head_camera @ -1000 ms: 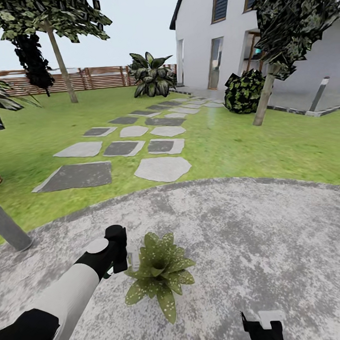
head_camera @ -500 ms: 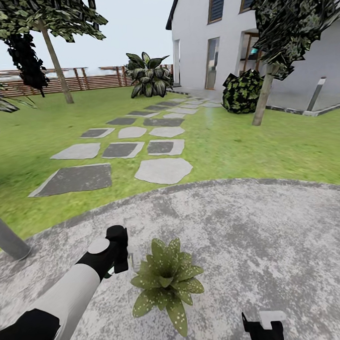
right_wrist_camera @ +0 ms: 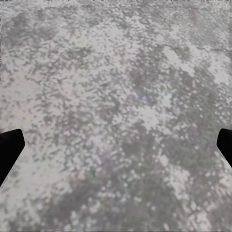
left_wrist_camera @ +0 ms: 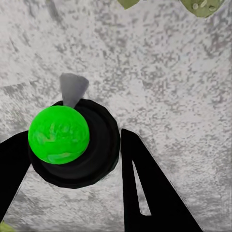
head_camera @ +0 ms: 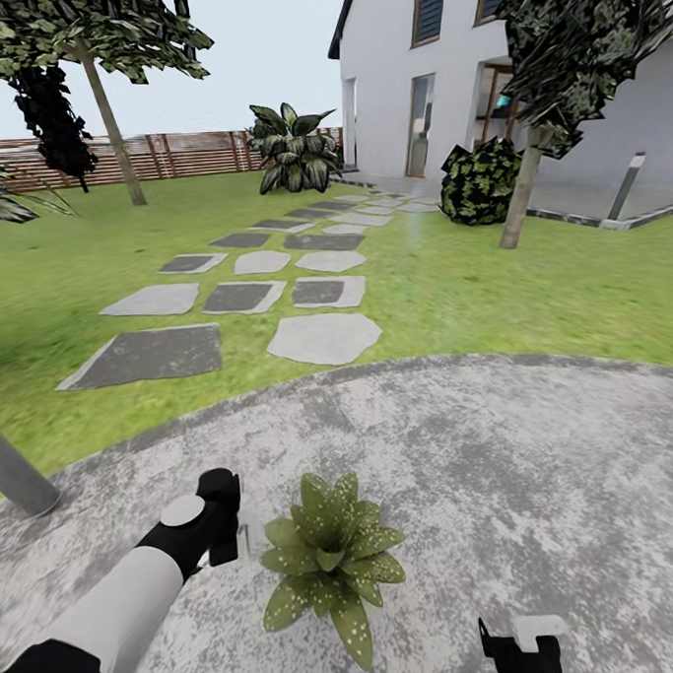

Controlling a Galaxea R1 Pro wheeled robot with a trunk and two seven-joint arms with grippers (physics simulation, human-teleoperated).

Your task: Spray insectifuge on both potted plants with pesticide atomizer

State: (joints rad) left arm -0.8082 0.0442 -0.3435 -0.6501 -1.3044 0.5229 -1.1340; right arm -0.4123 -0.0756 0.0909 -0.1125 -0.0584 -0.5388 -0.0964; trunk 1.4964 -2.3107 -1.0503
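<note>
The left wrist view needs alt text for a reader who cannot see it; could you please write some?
Seen from above, the pesticide atomizer, a black round body with a bright green top and a small grey nozzle, sits between the dark fingers of the left tool. Under it lies the mottled grey patio, with green leaf tips at one edge.

The left arm reaches forward and low, its claw (left_wrist_camera: 72, 154) pointing downward with both fingers closed against the pesticide atomizer (left_wrist_camera: 72, 142). The right claw (right_wrist_camera: 116, 145) hangs low, its fingertips spread wide apart; nothing lies between them.
</note>
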